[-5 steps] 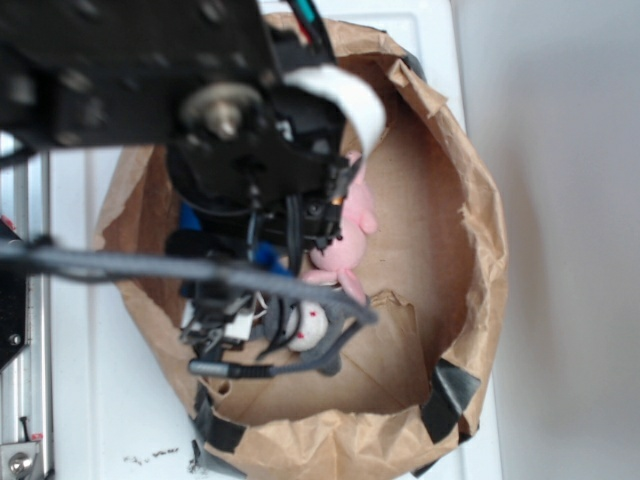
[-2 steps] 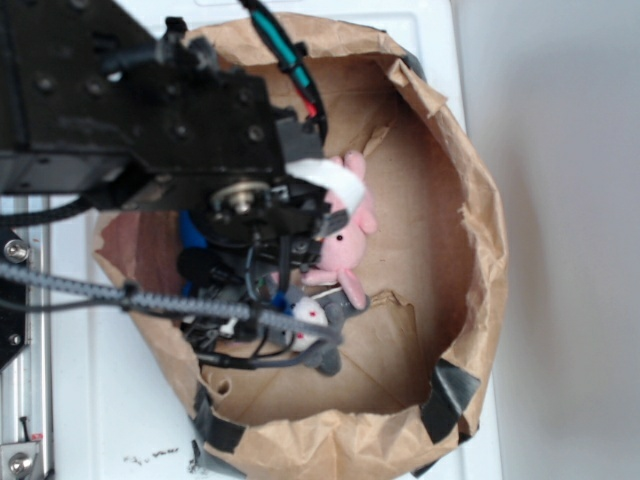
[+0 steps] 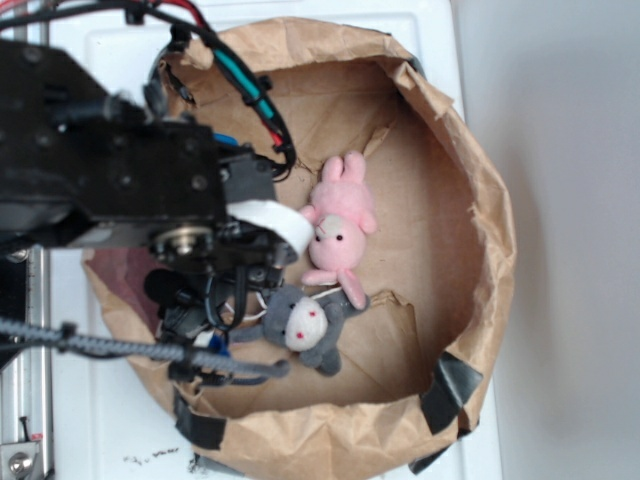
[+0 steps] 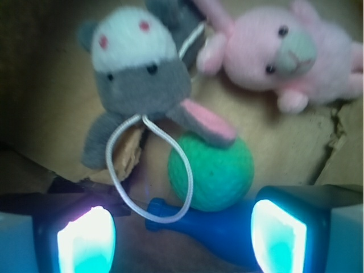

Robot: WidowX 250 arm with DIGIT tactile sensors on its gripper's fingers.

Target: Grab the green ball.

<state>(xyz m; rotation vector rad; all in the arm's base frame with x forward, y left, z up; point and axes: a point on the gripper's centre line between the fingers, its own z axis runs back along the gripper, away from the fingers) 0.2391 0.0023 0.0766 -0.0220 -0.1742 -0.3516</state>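
Tool (image 4: 182,227) spread wide in the wrist view, its two lit fingers (image 4: 85,239) at the bottom corners with nothing between them; it hovers inside the brown paper bag (image 3: 480,210) that stands on the white desk (image 3: 100,420). Just ahead of it the green ball (image 4: 213,170) rests on the bag's floor, touching the blue bowling pin (image 4: 210,227) that lies across in front of it. A grey plush mouse (image 4: 136,62) lies just beyond the ball, one pink-lined ear draped over its top, and the mouse's white cord loop (image 4: 122,182) hangs down across the ball's left side and over the pin. A pink plush rabbit (image 4: 284,54) lies to the right, apart from the ball. In the exterior view the arm hides the ball.

Judging by its knitted, fuzzy face, the ball should be light, soft and grippy, giving a little under pressure rather than slipping. Best hold looks to be across its widest middle, left and right flanks, low enough to miss the ear and, if possible, clear of the cord and the pin
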